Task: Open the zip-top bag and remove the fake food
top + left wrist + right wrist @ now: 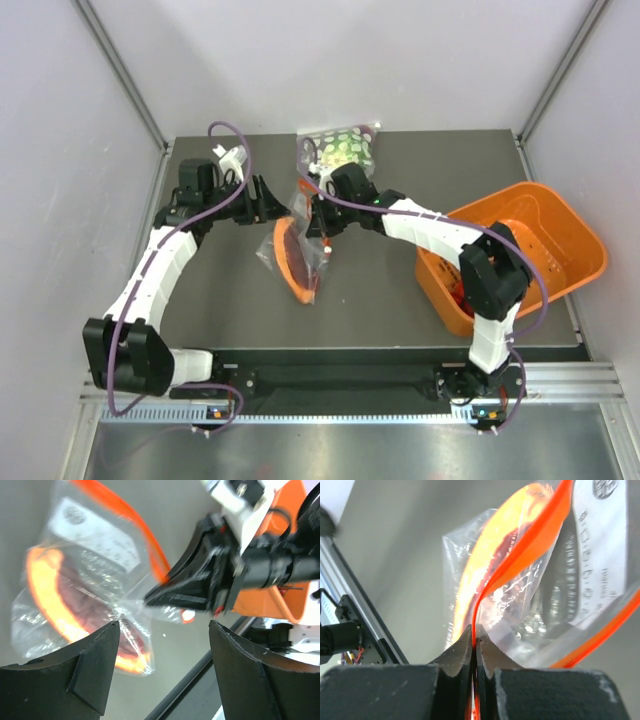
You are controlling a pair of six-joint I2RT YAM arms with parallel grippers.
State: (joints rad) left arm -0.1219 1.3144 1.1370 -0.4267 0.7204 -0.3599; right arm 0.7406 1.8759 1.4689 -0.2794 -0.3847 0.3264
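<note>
The zip-top bag point(298, 255) is clear with an orange-red zip strip point(520, 555) and a white label point(95, 535). It hangs above the table from my right gripper point(304, 207). My right gripper point(476, 631) is shut on the zip strip at one edge. Inside the bag lies the fake food point(75, 605), an elongated dark reddish-brown piece with a bright orange rim; it also shows in the top view point(296, 258). Small red pieces show in the orange basket. My left gripper point(270, 200) is open and empty just left of the bag, with its fingertips point(107, 635) not touching the plastic.
A second bag with green-and-white spotted contents point(340, 148) lies at the back of the table. An orange basket point(560, 225) stands at the right, beside the right arm. The metal rail runs along the near table edge point(330, 385).
</note>
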